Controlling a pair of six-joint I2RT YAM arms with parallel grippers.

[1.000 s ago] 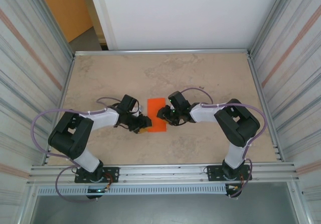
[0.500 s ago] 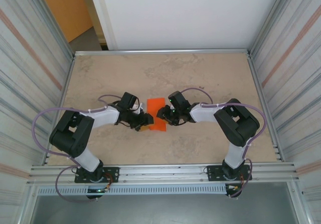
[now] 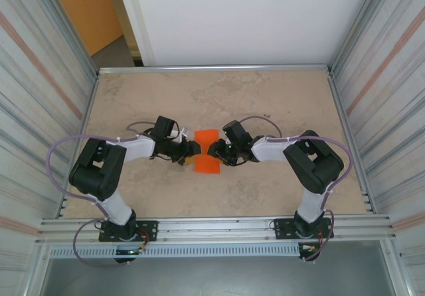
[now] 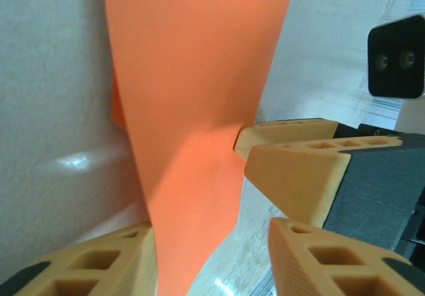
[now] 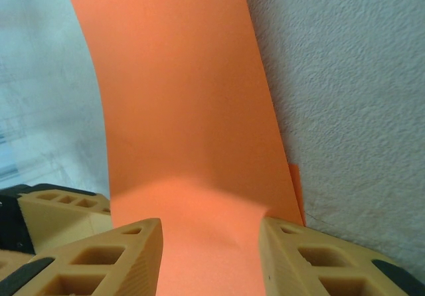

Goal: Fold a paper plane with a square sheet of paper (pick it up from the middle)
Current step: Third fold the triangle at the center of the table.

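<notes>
My square sheet of paper, flanked both sides.
Long axis 12-to-6; left gripper at 9, jaws apart; right gripper at 3, grip I can't tell.

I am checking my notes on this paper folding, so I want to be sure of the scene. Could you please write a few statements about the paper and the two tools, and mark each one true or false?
1. The orange paper lies near the middle of the table, between the two tools. True.
2. The paper is already a pointed plane with two wings. False: from above it is a plain oblong, with no point and no wings.
3. The left tool waits at the far edge of the table. False: it is at the paper's left edge, facing the right tool.
4. In the right wrist view the paper runs between that tool's fingers. True.
</notes>
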